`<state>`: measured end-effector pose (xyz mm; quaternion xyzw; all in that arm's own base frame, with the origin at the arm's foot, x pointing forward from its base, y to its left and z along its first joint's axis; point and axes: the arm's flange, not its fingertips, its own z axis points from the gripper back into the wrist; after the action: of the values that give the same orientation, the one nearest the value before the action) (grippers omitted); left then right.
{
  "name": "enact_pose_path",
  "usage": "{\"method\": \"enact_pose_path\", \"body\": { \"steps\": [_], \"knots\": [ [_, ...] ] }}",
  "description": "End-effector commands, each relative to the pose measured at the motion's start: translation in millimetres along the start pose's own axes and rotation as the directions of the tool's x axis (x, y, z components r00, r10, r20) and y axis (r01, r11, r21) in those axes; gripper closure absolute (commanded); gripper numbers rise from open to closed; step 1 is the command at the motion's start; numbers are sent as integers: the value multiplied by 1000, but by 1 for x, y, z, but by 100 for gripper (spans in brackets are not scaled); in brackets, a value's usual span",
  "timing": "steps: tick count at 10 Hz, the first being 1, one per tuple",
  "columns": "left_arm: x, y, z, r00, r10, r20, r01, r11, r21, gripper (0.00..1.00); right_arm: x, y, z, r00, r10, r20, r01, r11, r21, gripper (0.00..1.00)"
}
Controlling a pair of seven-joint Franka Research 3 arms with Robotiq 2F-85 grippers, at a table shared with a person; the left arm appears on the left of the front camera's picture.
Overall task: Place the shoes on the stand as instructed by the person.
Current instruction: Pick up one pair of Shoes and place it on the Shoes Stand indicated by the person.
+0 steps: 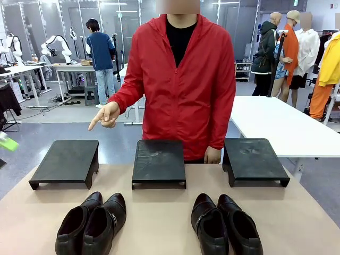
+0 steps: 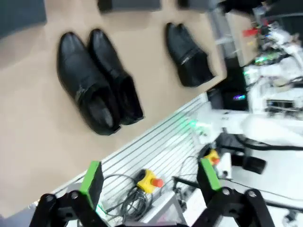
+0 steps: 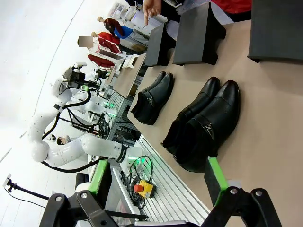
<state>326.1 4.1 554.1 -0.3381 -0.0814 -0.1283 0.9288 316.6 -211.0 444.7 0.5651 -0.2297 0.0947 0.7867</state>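
The left gripper (image 2: 150, 178) hangs spread wide with nothing between its green pads, out past the near edge of the table (image 1: 159, 210), above a slatted metal frame (image 2: 156, 151), a yellow button box (image 2: 148, 179) and loose cables (image 2: 128, 201). The right gripper (image 3: 157, 180) is likewise spread and empty, also off the near edge, looking along the table from the right. On the tan table top, close to the near edge, the left pair of shoes (image 1: 91, 223) stands side by side and touching, toes pointing away from the robot and leaning slightly right; the right pair of shoes (image 1: 226, 224) stands well apart from it, toes leaning slightly left. Beyond the shoes, across a strip of bare table, three low black stands sit in a row along the far edge: the left stand (image 1: 66, 161), the middle stand (image 1: 159, 161) and the right stand (image 1: 254, 159), all with bare tops. The person (image 1: 183, 79) in a red jacket stands behind the middle stand, one hand (image 1: 105, 116) held out with its forefinger pointing down toward the left stand, the other hand (image 1: 212, 155) resting at the table's far edge between the middle and right stands. A white table (image 1: 281, 125) stands farther back on the right
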Motion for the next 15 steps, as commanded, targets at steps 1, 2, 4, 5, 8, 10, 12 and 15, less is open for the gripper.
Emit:
{"method": "enact_pose_path", "body": {
  "steps": [1, 2, 4, 5, 8, 10, 12, 15],
  "knots": [
    [0, -17, -45, 998, 8, -59, 3, 984, 178, 0, 0, 0, 1, 1000, 14, 6, -14, 1000, 12, 0],
    [-1, -24, -67, 999, 1, -39, 11, 950, 311, 0, 0, 0, 1, 1000, 14, 6, -14, 1000, 12, 0],
    [-1, -40, -115, 996, -20, -91, 51, 933, 357, 0, 0, 0, 1, 1000, 14, 6, -14, 1000, 12, 0],
    [0, -46, -133, 994, -7, -112, 48, 929, 367, 0, 0, 0, 1, 1000, 14, 6, -14, 1000, 12, 0],
    [-4, -59, -176, 994, 21, -111, 33, 886, 462, 0, 0, 0, 1, 1000, 14, 6, -14, 1000, 12, 0],
    [-6, -62, -201, 995, 70, -65, -30, 872, 488, 0, 0, 0, 1, 1000, 14, 6, -14, 1000, 12, 0],
    [-8, -58, -222, 995, 101, -19, -77, 851, 519, 0, 0, 0, 1, 1000, 14, 6, -14, 1000, 12, 0],
    [-12, -36, -247, 991, 128, -22, -94, 826, 555, 0, 0, 0, 1, 1000, 14, 6, -14, 1000, 12, 0]
  ]
}}
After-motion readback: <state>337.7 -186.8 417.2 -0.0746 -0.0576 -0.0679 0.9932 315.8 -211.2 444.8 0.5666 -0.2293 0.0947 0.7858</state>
